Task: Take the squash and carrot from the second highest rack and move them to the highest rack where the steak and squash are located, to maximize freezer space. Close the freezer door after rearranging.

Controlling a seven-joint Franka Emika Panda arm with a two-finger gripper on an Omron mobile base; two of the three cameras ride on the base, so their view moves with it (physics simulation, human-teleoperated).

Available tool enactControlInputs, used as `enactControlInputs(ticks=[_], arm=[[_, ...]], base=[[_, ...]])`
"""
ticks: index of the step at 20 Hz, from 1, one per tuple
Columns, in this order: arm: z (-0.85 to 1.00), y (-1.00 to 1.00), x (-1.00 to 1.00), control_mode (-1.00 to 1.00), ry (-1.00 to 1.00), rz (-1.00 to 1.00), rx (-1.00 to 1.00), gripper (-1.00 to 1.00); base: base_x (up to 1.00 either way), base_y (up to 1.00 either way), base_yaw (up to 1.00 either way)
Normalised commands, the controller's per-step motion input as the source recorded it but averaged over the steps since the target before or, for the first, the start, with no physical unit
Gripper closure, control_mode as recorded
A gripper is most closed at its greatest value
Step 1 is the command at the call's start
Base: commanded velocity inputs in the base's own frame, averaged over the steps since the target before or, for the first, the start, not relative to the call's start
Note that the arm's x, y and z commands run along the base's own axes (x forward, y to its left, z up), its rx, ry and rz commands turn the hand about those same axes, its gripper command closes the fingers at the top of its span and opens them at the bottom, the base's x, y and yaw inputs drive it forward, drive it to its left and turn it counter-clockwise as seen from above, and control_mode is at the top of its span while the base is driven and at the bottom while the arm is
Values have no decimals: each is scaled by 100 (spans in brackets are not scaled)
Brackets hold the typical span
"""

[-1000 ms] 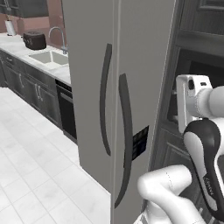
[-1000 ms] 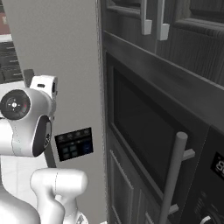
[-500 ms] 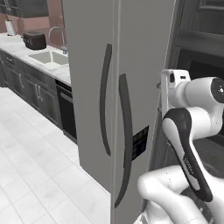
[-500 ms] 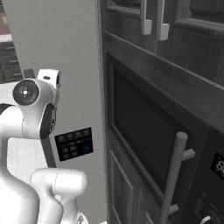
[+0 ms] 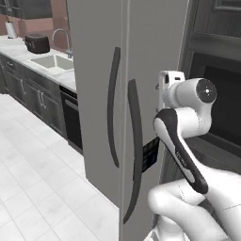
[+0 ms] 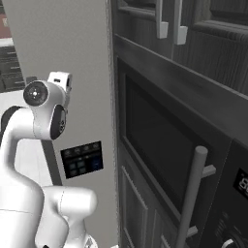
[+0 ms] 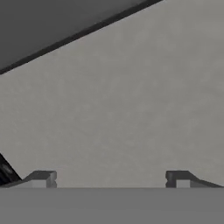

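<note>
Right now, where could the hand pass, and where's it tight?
Free: floor left of the open freezer door, beside the sink counter. Tight: the gripper, fingers apart, faces a grey panel, wedged between freezer and dark oven cabinet.

The freezer (image 5: 94,70) wears a matt grey skin, faintly grainy. Its door handles (image 5: 112,108) look like smooth dark plastic. The wall cabinets (image 6: 193,53) at upper right show dark wood grain, with satin metal pulls (image 6: 192,193).

Arm swung left toward the freezer (image 5: 94,70), elbow folded, tool (image 7: 109,178) seemingly nearer grey panel
</note>
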Motion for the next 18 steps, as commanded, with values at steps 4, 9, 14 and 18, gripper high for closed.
enactControlInputs(ticks=[4,9,14,18], arm=[[-6,19,68,-100,0,-9,0,-100],[-7,16,67,-100,0,-13,0,-100],[-8,2,64,-100,0,-16,0,-100],[-9,-8,55,-100,0,-25,0,-100]], base=[[0,0,0],[0,0,0],[0,0,0],[0,0,0]])
